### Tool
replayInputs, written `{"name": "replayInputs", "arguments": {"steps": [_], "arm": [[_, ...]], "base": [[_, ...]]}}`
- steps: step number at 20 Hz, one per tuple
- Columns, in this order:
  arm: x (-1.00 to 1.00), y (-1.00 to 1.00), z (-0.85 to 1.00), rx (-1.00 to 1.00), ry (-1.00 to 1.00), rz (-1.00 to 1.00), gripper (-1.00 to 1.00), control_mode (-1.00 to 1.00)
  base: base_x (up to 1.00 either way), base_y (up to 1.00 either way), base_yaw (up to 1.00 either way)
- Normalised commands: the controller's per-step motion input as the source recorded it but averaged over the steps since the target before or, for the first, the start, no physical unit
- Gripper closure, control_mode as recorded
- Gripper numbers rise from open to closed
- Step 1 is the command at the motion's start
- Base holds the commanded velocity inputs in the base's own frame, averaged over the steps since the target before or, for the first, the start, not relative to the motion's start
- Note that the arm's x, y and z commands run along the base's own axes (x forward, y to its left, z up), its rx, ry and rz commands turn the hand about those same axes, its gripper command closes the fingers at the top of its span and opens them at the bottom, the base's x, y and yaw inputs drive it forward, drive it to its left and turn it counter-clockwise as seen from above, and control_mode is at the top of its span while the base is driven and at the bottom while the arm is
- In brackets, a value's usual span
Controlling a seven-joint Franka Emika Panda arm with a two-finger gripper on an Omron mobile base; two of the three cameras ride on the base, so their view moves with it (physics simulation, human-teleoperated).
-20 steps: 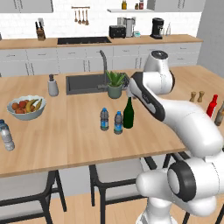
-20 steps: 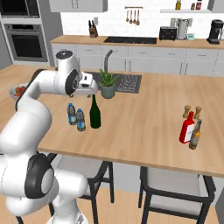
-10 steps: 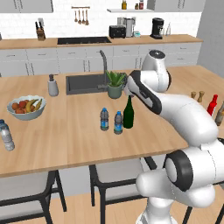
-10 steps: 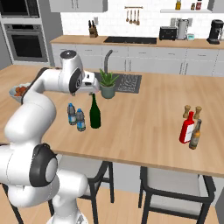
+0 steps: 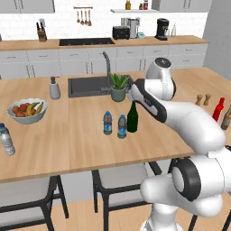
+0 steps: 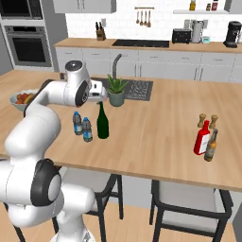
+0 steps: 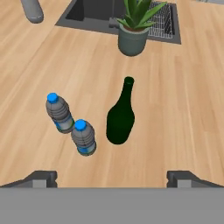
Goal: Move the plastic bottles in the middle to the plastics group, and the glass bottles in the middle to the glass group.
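The tall dark green glass bottle [image 5: 132, 117] [image 6: 102, 124] [image 7: 120, 117] stands mid-counter. Just left of it stand the two small plastic bottles [image 5: 107, 122] [image 5: 122, 127] [image 7: 60, 113] [image 7: 83, 137], greyish with blue bands and blue caps. My gripper [image 6: 100, 100] [image 7: 113, 178] hovers above and slightly in front of the green bottle, open wide and holding nothing. The plastics group, a pale clear bottle [image 5: 6, 140], is at the counter's far left. At the far right is the glass group, a slim red bottle [image 5: 219, 109] [image 6: 202, 139] and a brownish bottle [image 6: 211, 146].
A potted plant [image 5: 119, 86] [image 7: 133, 27] and the sink [image 5: 88, 85] lie just behind the bottles. A grey soap dispenser [image 5: 54, 88] and a fruit bowl [image 5: 27, 110] are to the left. Two wooden shakers [image 6: 208, 121] stand behind the red bottle.
My hand has shifted slightly toward the green bottle. The jaws stay open and the bottles have not moved.
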Motion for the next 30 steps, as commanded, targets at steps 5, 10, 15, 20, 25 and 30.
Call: {"name": "replayInputs", "arguments": {"steps": [5, 10, 15, 20, 25, 30], "arm": [[0.00, -0.05, 0.00, 0.00, -0.01, 0.00, -1.00, -1.00], [0.00, -0.16, -0.01, 0.05, 0.03, 0.00, -1.00, -1.00], [0.15, 0.00, -0.08, 0.05, 0.00, 0.00, -1.00, -1.00], [0.30, 0.00, -0.17, 0.01, 0.00, 0.00, -1.00, -1.00], [0.13, 0.00, -0.13, 0.00, 0.00, 0.00, -1.00, -1.00], [0.06, 0.00, -0.19, 0.00, 0.00, 0.00, -1.00, -1.00]], "base": [[0.00, 0.00, 0.00], [0.00, 0.00, 0.00], [0.00, 0.00, 0.00], [0.00, 0.00, 0.00], [0.00, 0.00, 0.00], [0.00, 0.00, 0.00]]}}
